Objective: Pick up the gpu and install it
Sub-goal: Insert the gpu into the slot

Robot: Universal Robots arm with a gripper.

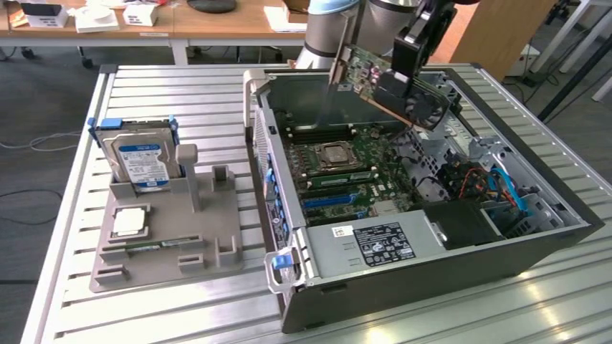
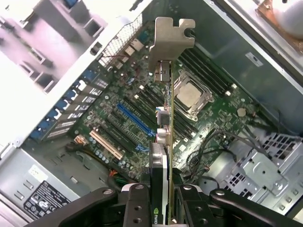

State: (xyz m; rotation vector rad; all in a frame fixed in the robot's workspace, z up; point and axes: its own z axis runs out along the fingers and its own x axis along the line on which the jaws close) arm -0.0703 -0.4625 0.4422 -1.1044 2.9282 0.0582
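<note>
The gpu (image 1: 388, 84) is a thin circuit card with a black fan housing and a silver bracket at one end. It hangs tilted in the air above the open computer case (image 1: 535, 254), over the far part of the motherboard (image 1: 349, 175). My gripper (image 1: 413, 51) is shut on its black fan end from above. In the wrist view the gpu (image 2: 165, 142) shows edge-on between my gripper (image 2: 166, 208) fingers, its silver bracket (image 2: 171, 40) pointing away over the motherboard (image 2: 137, 118) and its blue slot (image 2: 135, 120).
A grey parts holder (image 1: 158, 244) stands on the slatted table at the exterior view's left, with a silver hard drive (image 1: 142, 159) upright in it and a processor chip (image 1: 129, 222) lying flat. The case holds a power supply (image 1: 378, 244) and cables (image 1: 492, 190).
</note>
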